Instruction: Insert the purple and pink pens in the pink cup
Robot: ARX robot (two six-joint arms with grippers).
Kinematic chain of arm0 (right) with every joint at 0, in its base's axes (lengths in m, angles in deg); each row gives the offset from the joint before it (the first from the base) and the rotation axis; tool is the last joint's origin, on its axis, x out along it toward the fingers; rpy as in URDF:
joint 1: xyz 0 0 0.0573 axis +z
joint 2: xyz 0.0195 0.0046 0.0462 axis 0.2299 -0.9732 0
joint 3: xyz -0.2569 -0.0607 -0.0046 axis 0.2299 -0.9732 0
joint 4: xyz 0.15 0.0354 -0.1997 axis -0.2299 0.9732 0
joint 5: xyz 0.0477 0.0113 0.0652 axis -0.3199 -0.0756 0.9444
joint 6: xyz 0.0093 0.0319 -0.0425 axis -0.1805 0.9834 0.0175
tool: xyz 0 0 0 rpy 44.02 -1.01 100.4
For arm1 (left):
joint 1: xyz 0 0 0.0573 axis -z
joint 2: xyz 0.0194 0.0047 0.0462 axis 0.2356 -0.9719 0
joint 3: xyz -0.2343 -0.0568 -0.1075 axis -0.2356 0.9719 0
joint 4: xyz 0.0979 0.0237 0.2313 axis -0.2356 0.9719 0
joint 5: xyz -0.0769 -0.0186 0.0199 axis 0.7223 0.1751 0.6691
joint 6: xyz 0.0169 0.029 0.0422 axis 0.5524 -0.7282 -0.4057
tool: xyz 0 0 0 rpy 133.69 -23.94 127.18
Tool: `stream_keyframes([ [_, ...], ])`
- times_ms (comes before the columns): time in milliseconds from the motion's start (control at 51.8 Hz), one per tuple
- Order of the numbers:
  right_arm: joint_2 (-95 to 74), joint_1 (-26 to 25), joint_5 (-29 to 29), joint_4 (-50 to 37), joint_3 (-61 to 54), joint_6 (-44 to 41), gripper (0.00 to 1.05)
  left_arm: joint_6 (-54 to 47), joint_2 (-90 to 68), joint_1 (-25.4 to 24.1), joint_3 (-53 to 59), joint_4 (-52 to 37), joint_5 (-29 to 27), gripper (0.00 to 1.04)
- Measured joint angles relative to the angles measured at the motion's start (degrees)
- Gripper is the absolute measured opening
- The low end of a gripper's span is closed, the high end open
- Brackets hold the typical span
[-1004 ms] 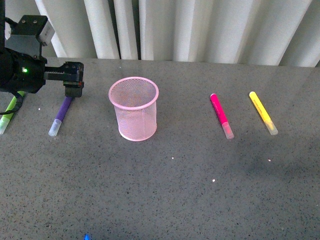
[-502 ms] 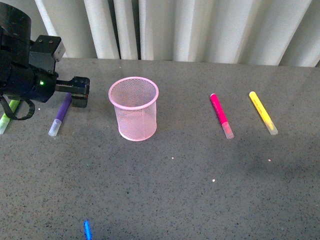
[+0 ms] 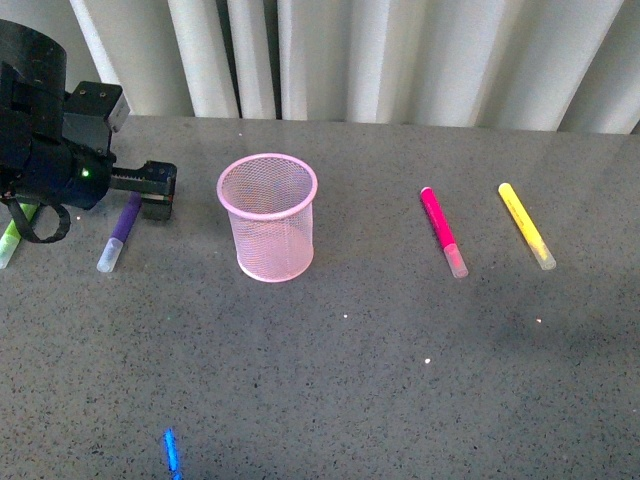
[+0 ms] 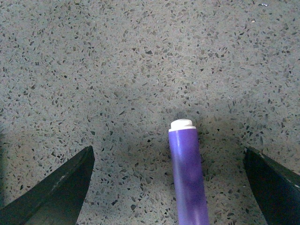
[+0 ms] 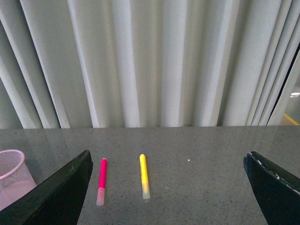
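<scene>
The purple pen (image 3: 118, 232) lies flat on the grey table, left of the pink cup (image 3: 267, 215), with its clear cap toward the front. My left gripper (image 3: 160, 190) hangs open over the pen's far end. In the left wrist view the purple pen (image 4: 187, 178) lies between the two spread fingers (image 4: 51, 192), touching neither. The pink pen (image 3: 443, 232) lies right of the upright mesh cup. My right gripper (image 5: 167, 157) is open and empty, well back from the pink pen (image 5: 101, 180) and the cup (image 5: 14, 178); the front view does not show it.
A yellow marker (image 3: 526, 225) lies right of the pink pen, and appears as the yellow marker (image 5: 144, 182) in the right wrist view. A lime-green marker (image 3: 10, 240) lies at the far left, partly under my left arm. White curtains hang behind the table's back edge.
My left arm has swung down and a little to the right, bringing its open gripper lower at the purple pen's far end. Pens and cup have not moved.
</scene>
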Motion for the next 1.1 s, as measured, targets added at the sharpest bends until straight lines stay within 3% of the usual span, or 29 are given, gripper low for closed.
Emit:
stream_keyframes([
  [232, 0.0, 0.0, 0.0, 0.0, 0.0, 0.0, 0.98, 0.2, 0.0, 0.2, 0.9, -0.3, -0.6, 0.95],
  [656, 0.0, 0.0, 0.0, 0.0, 0.0, 0.0, 0.98, 2.6, 1.0, 0.7, 2.8, -1.5, 0.4, 0.15],
  [907, 0.0, 0.0, 0.0, 0.0, 0.0, 0.0, 0.98, 7.1, 12.5, -1.0, 10.1, -6.9, 4.0, 0.13],
  [985, 0.0, 0.0, 0.0, 0.0, 0.0, 0.0, 0.98, 12.7, 18.9, -1.7, 12.3, -10.1, 8.9, 0.13],
  [1101, 0.0, 0.0, 0.0, 0.0, 0.0, 0.0, 0.98, 21.4, 25.5, -1.7, 16.1, -17.5, 10.6, 0.13],
])
